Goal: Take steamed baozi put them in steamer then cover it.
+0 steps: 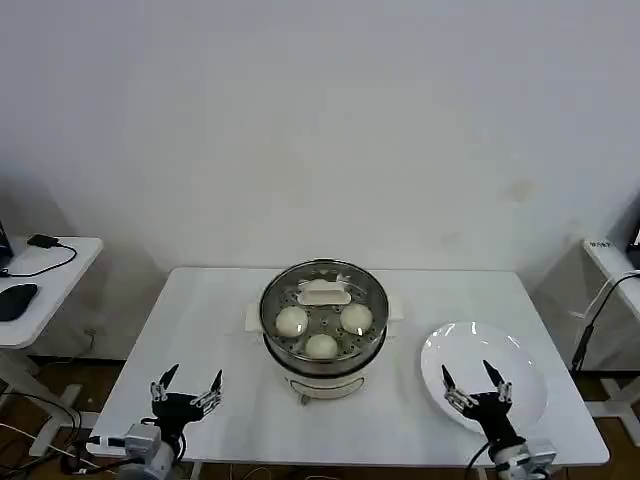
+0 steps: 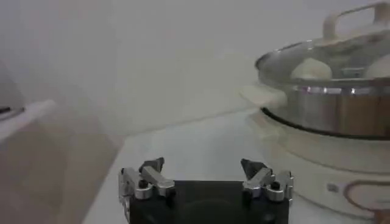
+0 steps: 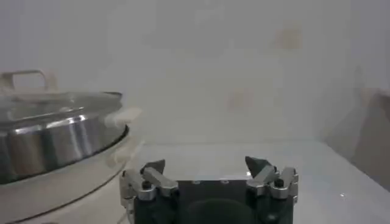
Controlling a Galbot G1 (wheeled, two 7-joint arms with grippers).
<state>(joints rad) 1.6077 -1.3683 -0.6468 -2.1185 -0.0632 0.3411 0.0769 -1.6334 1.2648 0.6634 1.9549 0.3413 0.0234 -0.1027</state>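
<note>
The steel steamer [image 1: 323,352] stands mid-table with a clear glass lid [image 1: 324,293] resting on it. Three cream-white baozi lie inside under the glass: one on the left [image 1: 291,321], one at the front [image 1: 321,346], one on the right [image 1: 356,319]. In the left wrist view the steamer [image 2: 329,109] rises close by, a baozi [image 2: 311,68] showing through the lid. The right wrist view has the steamer [image 3: 55,143] at its side. My left gripper [image 1: 186,385] stands open at the table's front left, holding nothing. My right gripper [image 1: 477,385] stands open over the white plate [image 1: 520,360], empty too.
A side desk [image 1: 45,290] with a black mouse and cable stands off to the left. Another white surface [image 1: 615,262] with cables lies at the right. The white table [image 1: 200,330] ends just in front of both grippers.
</note>
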